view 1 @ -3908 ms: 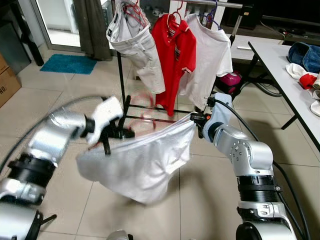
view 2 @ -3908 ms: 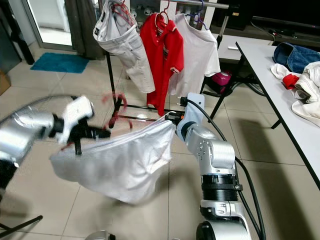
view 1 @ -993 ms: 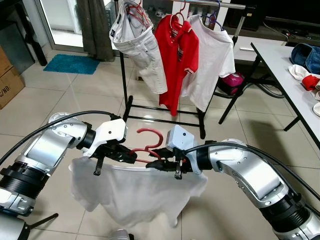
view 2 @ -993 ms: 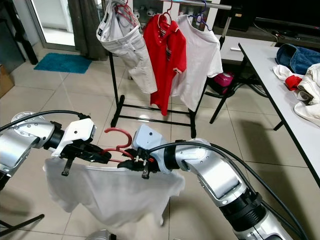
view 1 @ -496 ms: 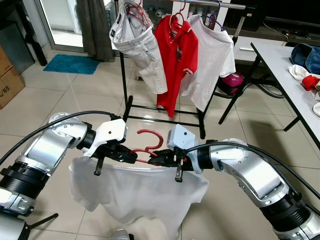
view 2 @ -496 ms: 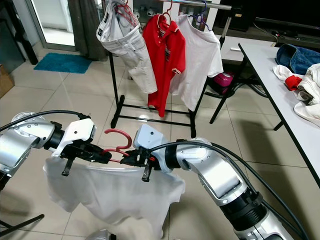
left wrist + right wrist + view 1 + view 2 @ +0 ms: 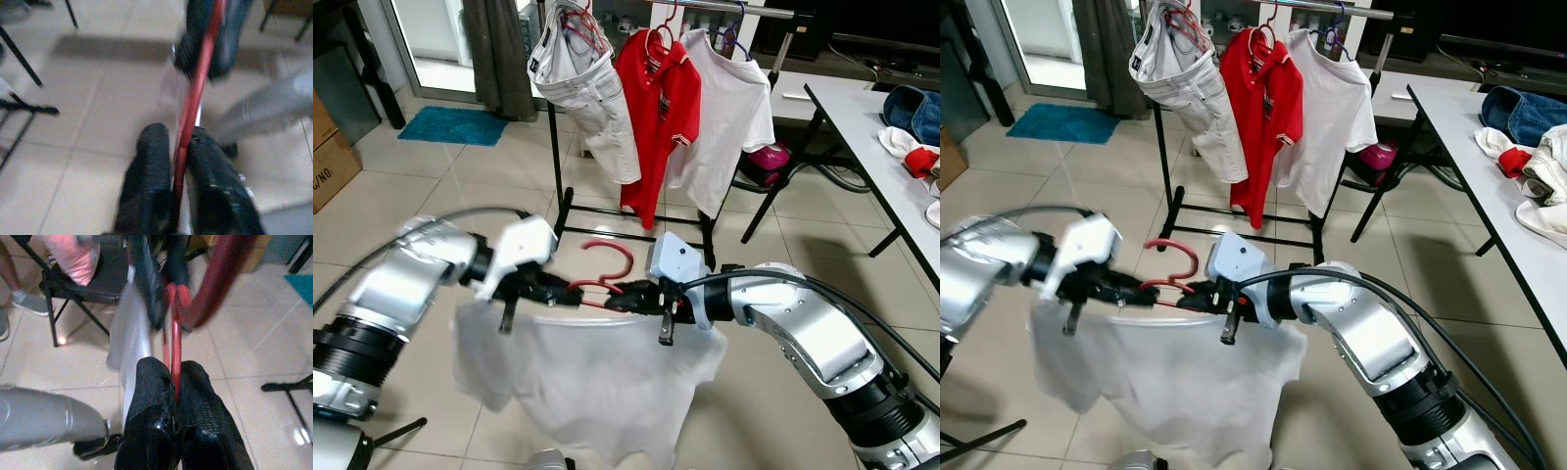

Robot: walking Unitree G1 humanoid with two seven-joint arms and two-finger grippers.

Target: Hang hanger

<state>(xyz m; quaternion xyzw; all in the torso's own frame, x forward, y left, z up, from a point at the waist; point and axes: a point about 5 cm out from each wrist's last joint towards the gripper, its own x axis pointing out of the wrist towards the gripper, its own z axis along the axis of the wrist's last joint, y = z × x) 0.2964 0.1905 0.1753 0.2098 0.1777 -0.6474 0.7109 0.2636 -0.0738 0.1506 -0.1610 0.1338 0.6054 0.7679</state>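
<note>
A red hanger (image 7: 605, 257) carries a white T-shirt (image 7: 587, 382) that droops below it, low in front of me. My left gripper (image 7: 570, 290) is shut on the hanger's left shoulder bar. My right gripper (image 7: 619, 292) is shut on the bar just right of the hook. In the left wrist view the two black fingers (image 7: 151, 161) pinch the red hanger bar (image 7: 198, 93). In the right wrist view the fingers (image 7: 195, 391) clamp the red hanger wire (image 7: 174, 350). The clothes rack's rail (image 7: 724, 10) stands ahead, well above the hanger.
On the rack hang white shorts (image 7: 592, 98), a red polo (image 7: 661, 127) and a white T-shirt (image 7: 729, 113). A table (image 7: 876, 147) with piled clothes runs along the right. A pink bag (image 7: 767, 160) sits under it, a blue mat (image 7: 450, 125) far left, a cardboard box (image 7: 328, 157) at the left edge.
About four seconds ago the arms held the shirt spread apart; now both grip the hanger close together. Over the last second the hanger has risen slightly and shifted toward the rack.
</note>
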